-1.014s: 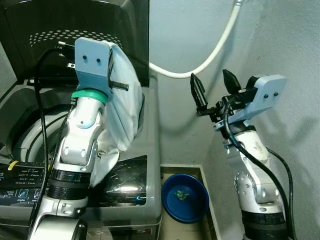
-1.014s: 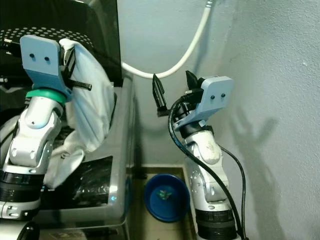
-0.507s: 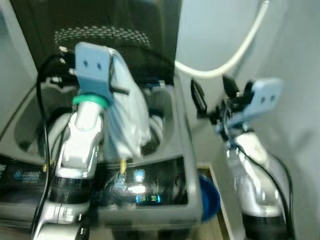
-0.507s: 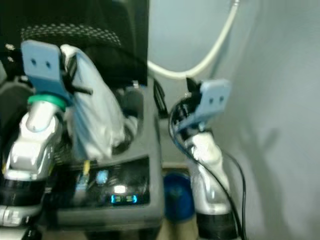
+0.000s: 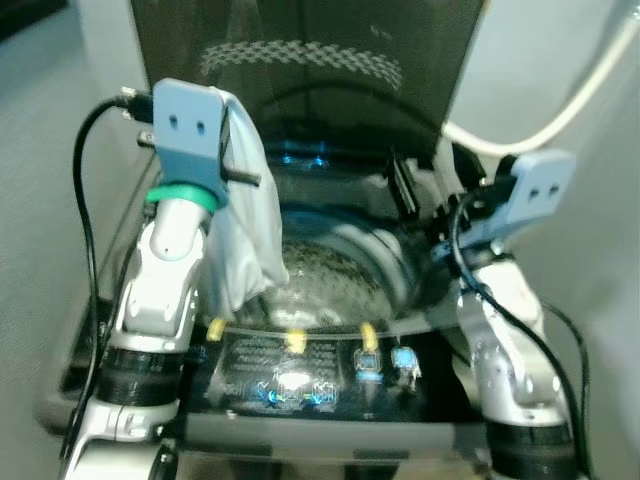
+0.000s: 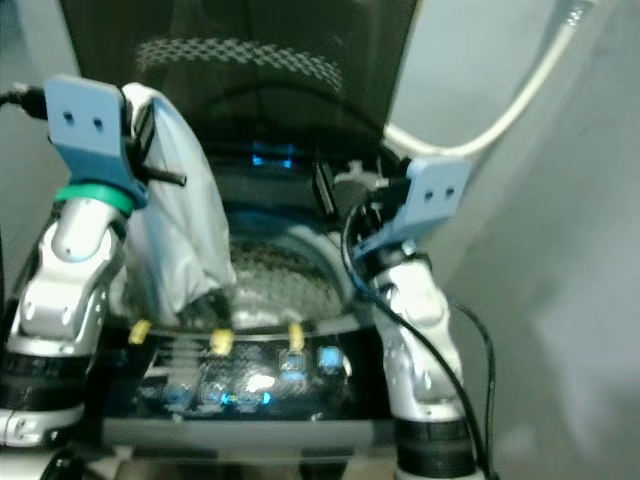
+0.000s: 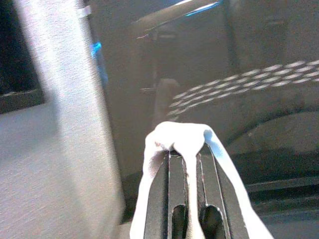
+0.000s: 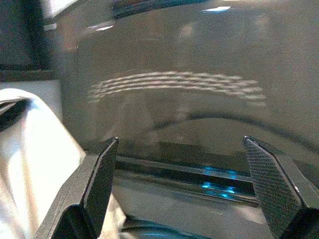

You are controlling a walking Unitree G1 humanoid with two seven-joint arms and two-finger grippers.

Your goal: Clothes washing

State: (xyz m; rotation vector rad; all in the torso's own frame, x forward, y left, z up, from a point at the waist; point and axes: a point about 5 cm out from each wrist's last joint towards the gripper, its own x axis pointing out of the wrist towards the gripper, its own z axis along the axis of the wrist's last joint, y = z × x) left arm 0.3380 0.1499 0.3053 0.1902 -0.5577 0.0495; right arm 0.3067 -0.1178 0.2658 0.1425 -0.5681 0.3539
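- The white garment point(image 5: 245, 235) is soft, thin cloth, creased and hanging in loose folds; its top edge is bunched into a small knot where it is gripped.
- The left end effector point(image 7: 185, 164) has its two long black fingers pressed narrow together on that bunched edge, held up above the left side of the tub, so the cloth drapes down beside the silver forearm to the machine's front rim.
- The washing machine point(image 5: 330, 380) is a top loader with a glossy dark control panel carrying small blue lights and yellow marks, blurred and unreadable.
- Its raised lid point(image 5: 310, 70) is dark tinted plastic that mirrors a pale band of perforations.
- The drum point(image 5: 335, 275) is shiny metal, round, with a dotted perforated wall; what lies at its bottom cannot be made out through the blur.
- The right end effector point(image 8: 184, 184) stands wide open, its textured black fingertips well apart, raised over the right rear of the tub and facing the lid.
- A smooth white hose point(image 5: 560, 105) curves along the pale wall on the right, cut off at the frame edge.
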